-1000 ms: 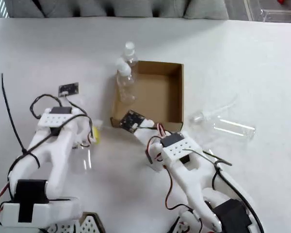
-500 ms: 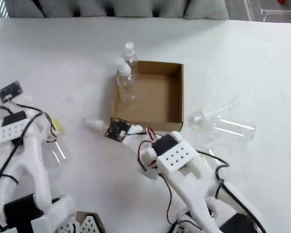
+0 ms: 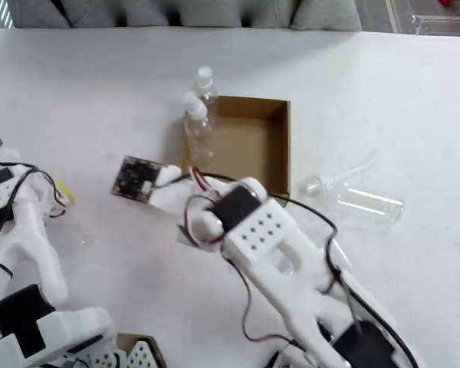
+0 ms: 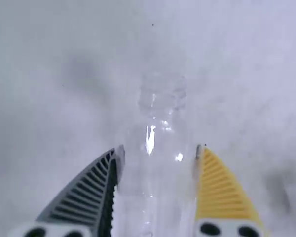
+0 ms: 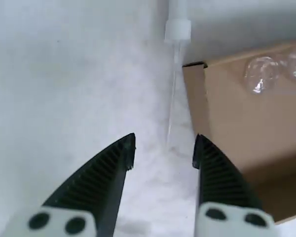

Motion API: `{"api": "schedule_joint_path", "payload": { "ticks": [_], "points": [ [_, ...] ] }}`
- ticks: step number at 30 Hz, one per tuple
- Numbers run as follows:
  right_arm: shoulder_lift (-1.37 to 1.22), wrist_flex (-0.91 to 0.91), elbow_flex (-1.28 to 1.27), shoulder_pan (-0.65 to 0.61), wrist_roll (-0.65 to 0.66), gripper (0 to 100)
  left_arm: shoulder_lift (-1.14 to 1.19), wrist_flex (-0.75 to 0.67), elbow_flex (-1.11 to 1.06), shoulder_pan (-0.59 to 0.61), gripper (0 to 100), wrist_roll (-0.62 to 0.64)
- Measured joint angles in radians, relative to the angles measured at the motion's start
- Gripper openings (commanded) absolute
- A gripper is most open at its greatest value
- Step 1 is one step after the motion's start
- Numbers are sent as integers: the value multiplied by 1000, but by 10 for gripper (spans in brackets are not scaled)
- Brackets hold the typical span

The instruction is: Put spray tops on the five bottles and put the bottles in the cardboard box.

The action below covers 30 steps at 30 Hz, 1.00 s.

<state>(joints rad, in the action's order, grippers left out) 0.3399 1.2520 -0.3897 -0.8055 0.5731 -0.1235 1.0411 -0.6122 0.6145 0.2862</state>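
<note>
Spray top (image 5: pixel 177 30) pickup next: swings spread, empty right gripper (image 5: pixel 164 143) over its tube, pulls bottle (image 4: pixel 163 94) clamped in left gripper (image 4: pixel 159 148) frame-left.

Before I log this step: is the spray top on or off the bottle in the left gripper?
Off. The clear bottle in the left gripper ends in a bare open neck, nothing fitted on it.

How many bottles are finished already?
Two capped bottles look to stand inside the cardboard box. The left pincer grips an uncapped bottle; the right pincer is open over a spray top. Two more bottles lie uncapped on the table. All three need tops and boxing.
</note>
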Motion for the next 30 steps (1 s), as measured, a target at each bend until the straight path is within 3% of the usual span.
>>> {"api": "schedule_joint_path", "payload": {
  "ticks": [14,30],
  "points": [
    [-710,0,634,-72,3,211,0,0,2,54,20,0],
    [-1157,11,1049,-26,3,208,0,0,18,71,20,0]
  ]
}}
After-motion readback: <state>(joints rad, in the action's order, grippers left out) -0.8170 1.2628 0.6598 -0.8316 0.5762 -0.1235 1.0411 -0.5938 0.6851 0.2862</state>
